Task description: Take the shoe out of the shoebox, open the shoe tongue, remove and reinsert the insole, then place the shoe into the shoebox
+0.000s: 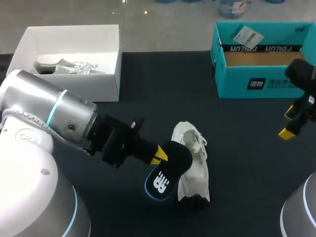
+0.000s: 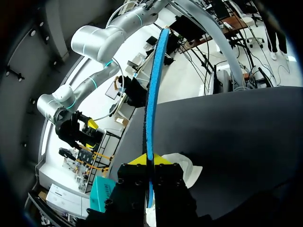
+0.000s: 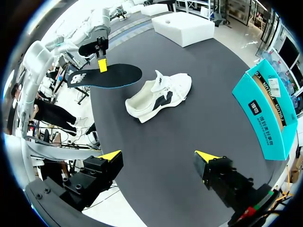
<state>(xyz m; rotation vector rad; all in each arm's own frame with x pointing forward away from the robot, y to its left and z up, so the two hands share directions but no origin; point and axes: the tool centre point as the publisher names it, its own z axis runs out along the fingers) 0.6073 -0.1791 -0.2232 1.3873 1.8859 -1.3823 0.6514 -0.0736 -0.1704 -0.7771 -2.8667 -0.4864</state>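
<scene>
Near, the left gripper [image 1: 159, 155] is clenched on the edge of the insole [image 1: 163, 180], just left of the white shoe [image 1: 196, 165] on the table; so narrow a pinch may let the insole twist and miss the opening. Farther right, the right gripper [image 1: 290, 123] hangs released, well apart from the shoe, which could skid unsteadied.

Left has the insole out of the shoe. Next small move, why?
Probably lower the insole toward the shoe opening to start reinserting: left gripper is shut on it, the shoe lies free beside it, right gripper hangs open, apart.
</scene>
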